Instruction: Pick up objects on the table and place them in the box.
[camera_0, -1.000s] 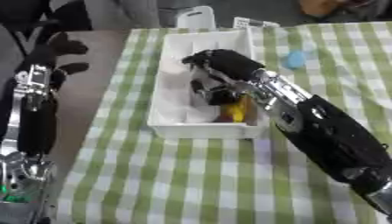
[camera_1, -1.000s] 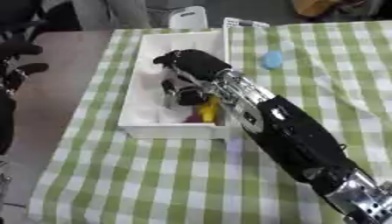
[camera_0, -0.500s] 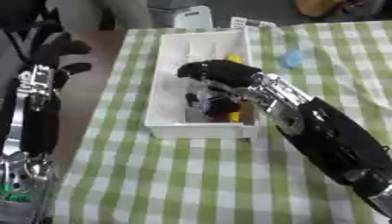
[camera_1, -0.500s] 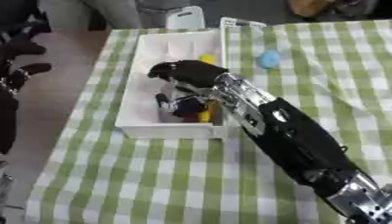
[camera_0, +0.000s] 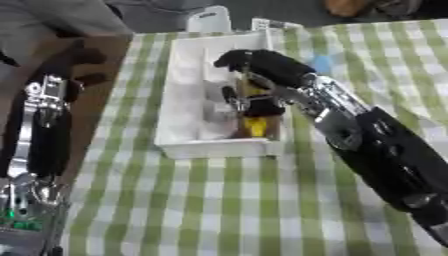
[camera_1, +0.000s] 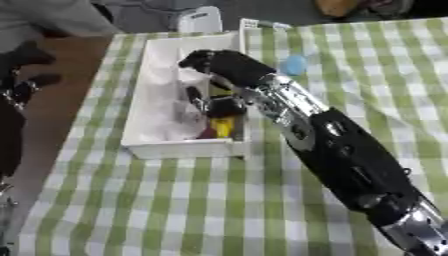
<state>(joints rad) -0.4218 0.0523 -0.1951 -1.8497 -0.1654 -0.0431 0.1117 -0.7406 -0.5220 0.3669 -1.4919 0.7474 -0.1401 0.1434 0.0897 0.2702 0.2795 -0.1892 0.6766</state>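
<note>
White box (camera_0: 188, 142) is holding several items under my right hand (camera_0: 262, 65), grip indiscernible, while I am noting a blue object (camera_1: 293, 65) remaining on the tabletop (camera_1: 175, 200).

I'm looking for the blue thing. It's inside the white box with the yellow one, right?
Not quite. The blue thing lies outside the box, on the checked cloth past its right wall, as the right eye view shows. The yellow thing is in the box, under the right hand.

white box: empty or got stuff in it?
Not empty. The white box holds a yellow item and dark pieces near its right wall, under the right hand.
</note>
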